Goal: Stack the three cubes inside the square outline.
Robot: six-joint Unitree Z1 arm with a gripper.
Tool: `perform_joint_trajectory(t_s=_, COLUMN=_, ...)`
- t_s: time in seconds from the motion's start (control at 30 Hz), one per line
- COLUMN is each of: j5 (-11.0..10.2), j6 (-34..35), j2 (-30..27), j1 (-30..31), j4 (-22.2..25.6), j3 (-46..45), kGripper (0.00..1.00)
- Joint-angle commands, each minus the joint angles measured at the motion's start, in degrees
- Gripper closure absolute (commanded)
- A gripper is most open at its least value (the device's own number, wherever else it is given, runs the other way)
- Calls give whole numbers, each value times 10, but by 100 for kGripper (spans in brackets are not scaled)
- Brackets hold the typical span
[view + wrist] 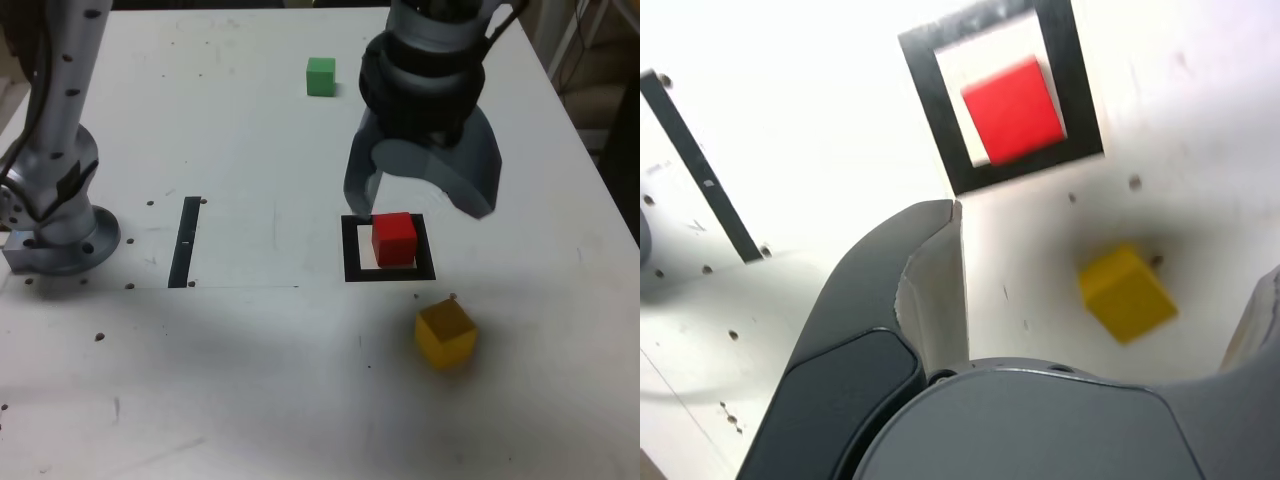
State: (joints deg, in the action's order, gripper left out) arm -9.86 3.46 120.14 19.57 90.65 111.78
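The red cube (394,238) sits inside the square outline (350,252), toward its right side in the exterior view. My gripper (418,205) hangs open well above the table, roughly over the yellow cube, with nothing between the fingers. The yellow cube (445,334) lies on the table in front of the outline, slightly to the exterior view's right. The green cube (320,76) rests far back on the table. The wrist view shows the red cube (1013,110) in the square outline (940,140) and the yellow cube (1126,294) on the table below, visible between my spread-apart jaws (1110,245).
A thin black strip (185,240) lies flat at the exterior view's left of the outline, also seen as the strip (695,165) in the wrist view. The arm's base (60,235) stands at the far left. The table's right edge (600,180) runs close by.
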Motion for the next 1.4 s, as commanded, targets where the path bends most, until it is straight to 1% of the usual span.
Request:
perform_joint_trajectory(t_s=0.0, j5=6, j6=-3, j2=12, j1=7, j4=6, j3=12, kGripper=0)
perform_joint_trajectory(t_s=0.13, j5=15, j6=-19, j2=30, j1=18, j4=7, j3=35, kGripper=0)
perform_joint_trajectory(t_s=0.33, j5=23, j6=-48, j2=51, j1=30, j4=7, j3=59, kGripper=0)
perform_joint_trajectory(t_s=0.63, j5=42, j6=-53, j2=70, j1=32, j4=8, j3=60, kGripper=0)
perform_joint_trajectory(t_s=0.7, j5=45, j6=-38, j2=74, j1=32, j4=8, j3=60, kGripper=0)
perform_joint_trajectory(t_s=0.8, j5=50, j6=2, j2=79, j1=30, j4=8, j3=61, kGripper=0)
perform_joint_trajectory(t_s=1.0, j5=77, j6=97, j2=85, j1=25, j4=8, j3=66, kGripper=0)
perform_joint_trajectory(t_s=1.23, j5=94, j6=199, j2=83, j1=23, j4=9, j3=77, kGripper=1)
perform_joint_trajectory(t_s=1.37, j5=107, j6=240, j2=82, j1=19, j4=9, j3=69, kGripper=1)
